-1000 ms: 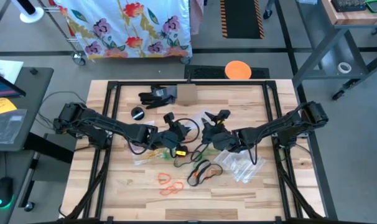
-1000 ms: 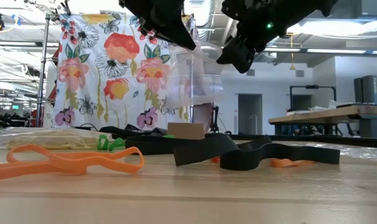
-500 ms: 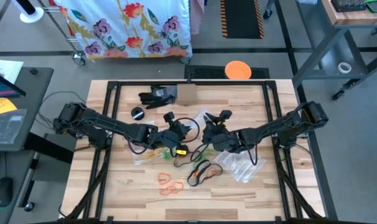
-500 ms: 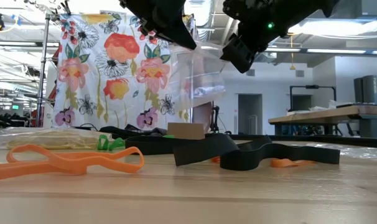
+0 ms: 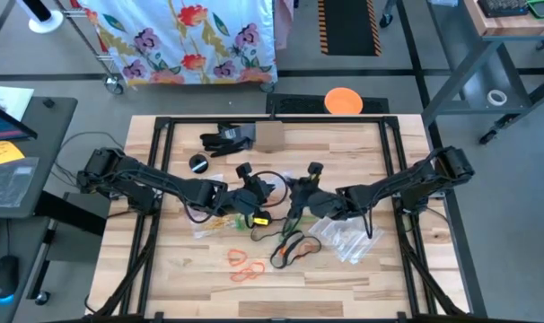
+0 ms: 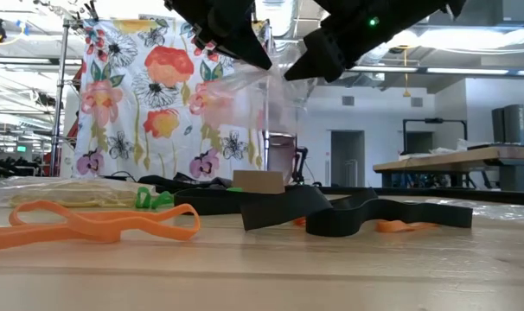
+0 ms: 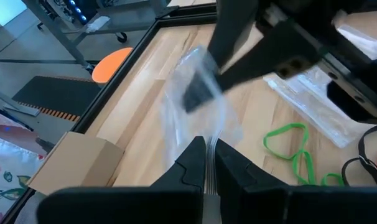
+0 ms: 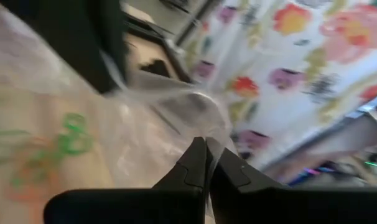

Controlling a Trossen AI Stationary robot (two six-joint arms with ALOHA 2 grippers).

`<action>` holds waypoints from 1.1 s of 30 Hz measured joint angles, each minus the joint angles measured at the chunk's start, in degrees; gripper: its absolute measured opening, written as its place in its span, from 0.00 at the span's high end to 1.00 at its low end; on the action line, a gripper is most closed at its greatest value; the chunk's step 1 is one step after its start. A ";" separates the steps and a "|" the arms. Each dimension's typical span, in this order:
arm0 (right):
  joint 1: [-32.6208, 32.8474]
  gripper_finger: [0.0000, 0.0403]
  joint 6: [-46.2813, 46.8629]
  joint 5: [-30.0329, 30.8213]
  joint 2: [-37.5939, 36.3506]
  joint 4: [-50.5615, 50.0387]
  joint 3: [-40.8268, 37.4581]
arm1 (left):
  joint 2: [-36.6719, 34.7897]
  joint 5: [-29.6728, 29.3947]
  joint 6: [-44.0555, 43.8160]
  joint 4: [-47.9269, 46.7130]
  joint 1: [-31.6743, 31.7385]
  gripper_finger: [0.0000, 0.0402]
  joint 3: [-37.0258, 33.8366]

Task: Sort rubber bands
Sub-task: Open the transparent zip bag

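Since a second ago your right gripper (image 6: 290, 76) has swung in and pinched shut on the far edge of the clear bag (image 6: 262, 104); left gripper (image 6: 264, 62) clamped on the near edge, bag held up between them. Rubber bands (image 5: 290, 244) lie loose on the table (image 5: 362, 278) below: green, black, orange. Expect them light, limp, springy; pinch one strand only. Bag film looks slippery, so pull gently
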 joint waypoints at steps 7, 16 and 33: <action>-0.63 1.00 2.02 -4.67 -0.94 -1.50 -0.02 | 0.00 -0.08 0.09 -1.07 0.07 0.98 0.00; 1.53 1.00 6.34 -7.95 -4.70 -3.56 -0.02 | 0.00 -1.11 -0.46 -1.13 0.28 0.98 0.00; -0.98 1.00 12.31 -8.90 -5.27 -8.33 0.07 | 0.00 -2.97 7.52 6.44 -2.59 0.98 0.00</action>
